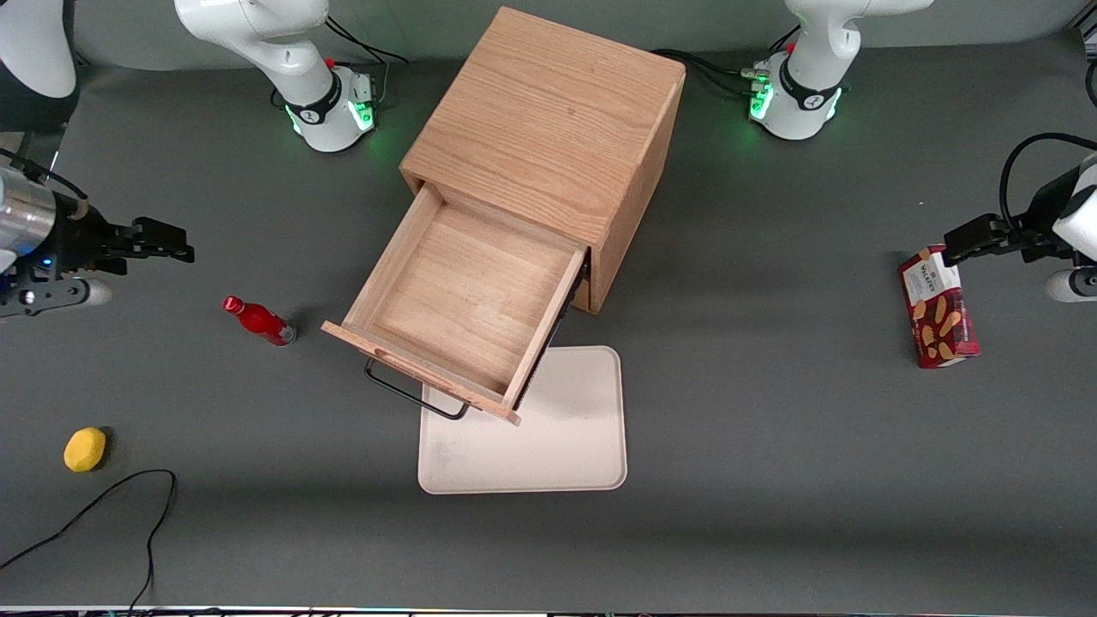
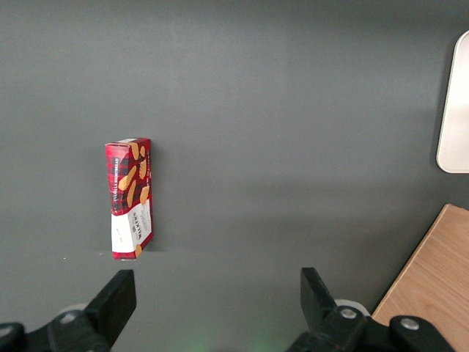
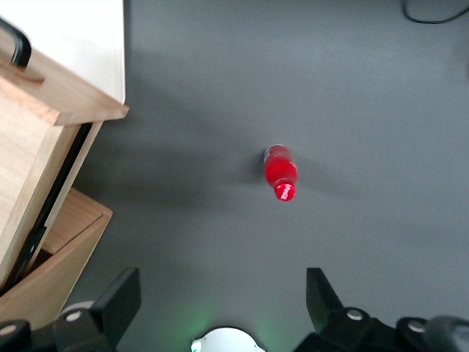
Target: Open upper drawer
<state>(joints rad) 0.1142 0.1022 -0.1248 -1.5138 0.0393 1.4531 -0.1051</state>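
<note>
The upper drawer [image 1: 463,296] stands pulled far out of the light oak cabinet [image 1: 548,120], its bare wooden tray showing from above. Its thin black wire handle [image 1: 411,394] hangs on the drawer front, nearest the front camera. In the right wrist view I see a corner of the drawer front [image 3: 69,103] and a bit of the handle [image 3: 18,45]. My gripper [image 1: 176,242] hovers toward the working arm's end of the table, well apart from the drawer. It is open [image 3: 222,286], with nothing between its fingers.
A red bottle [image 1: 259,321] [image 3: 281,174] lies between gripper and cabinet. A white tray [image 1: 531,437] lies partly under the drawer front. A yellow object [image 1: 85,449] and a black cable [image 1: 103,506] lie nearer the front camera. A biscuit box [image 1: 937,307] lies toward the parked arm's end.
</note>
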